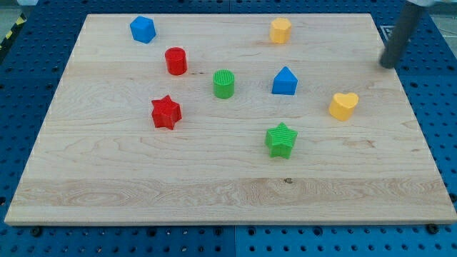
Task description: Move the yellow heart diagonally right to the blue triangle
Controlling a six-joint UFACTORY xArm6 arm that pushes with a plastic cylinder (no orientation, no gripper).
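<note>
The yellow heart [343, 106] lies at the view's right on the wooden board [228, 185]. The blue triangle [284, 81] sits to its upper left, near the board's middle, with a gap between them. My tip [387, 66] is at the board's right edge, up and to the right of the yellow heart, apart from every block.
A yellow block [280, 31] is at the top, a blue block [143, 29] at the top left, a red cylinder [176, 61] and a red star [166, 112] at the left, a green cylinder [223, 83] in the middle, and a green star [280, 140] below the triangle.
</note>
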